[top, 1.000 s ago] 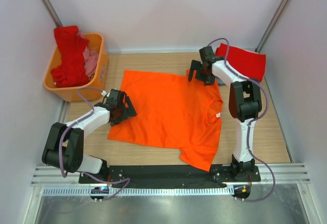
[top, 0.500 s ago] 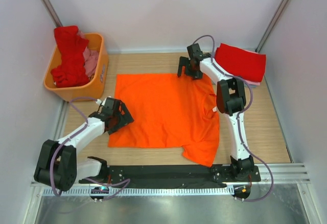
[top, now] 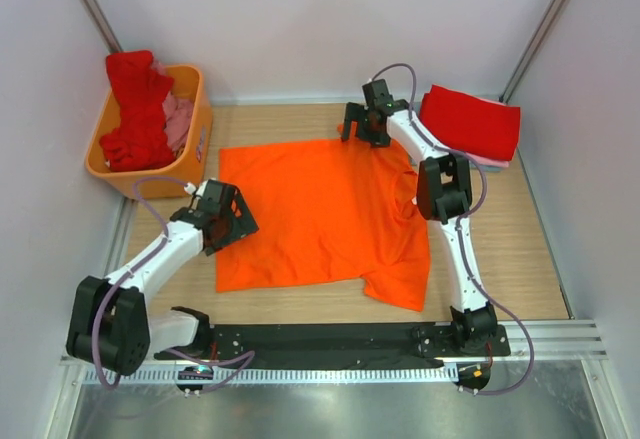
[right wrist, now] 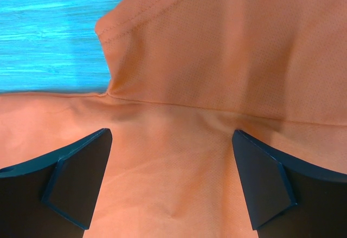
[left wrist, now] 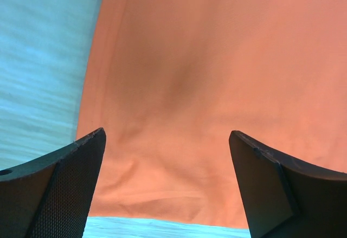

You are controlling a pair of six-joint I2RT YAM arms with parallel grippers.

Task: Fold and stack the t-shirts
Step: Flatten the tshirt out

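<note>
orange t-shirt (top: 320,209) spread on table (top: 520,229) | left end effector (left wrist: 168,140) released, over its left edge | right end effector (right wrist: 171,136) released, over upper sleeve seam (right wrist: 179,107)

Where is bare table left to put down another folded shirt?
Bare table lies right of the orange t-shirt, nearer than the folded red shirt, and in the far strip between basket and right arm. The middle is covered.

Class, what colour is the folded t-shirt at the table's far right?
The folded t-shirt is red, clearest in the top external view.
</note>
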